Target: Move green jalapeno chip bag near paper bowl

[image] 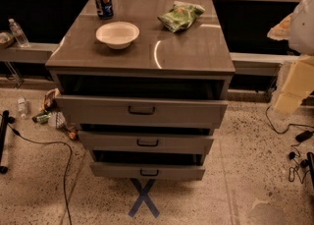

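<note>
Now | crinkled green foil chip bag point(180, 15) back-right on grey worktop point(191, 49) | off-white paper bowl point(117, 34) front-left, apart | hand point(280, 28) at right edge, grip state: open

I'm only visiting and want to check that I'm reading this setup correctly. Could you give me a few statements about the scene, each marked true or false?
1. The green jalapeno chip bag lies on the cabinet top, to the right of the paper bowl and apart from it. True.
2. The blue soda can stands inside the bowl. False: it stands upright behind the bowl, near the back left corner.
3. The gripper is holding the chip bag. False: it hangs at the right edge of the view, beside the cabinet and away from the bag.
4. The top drawer is pulled partly out. True.
</note>
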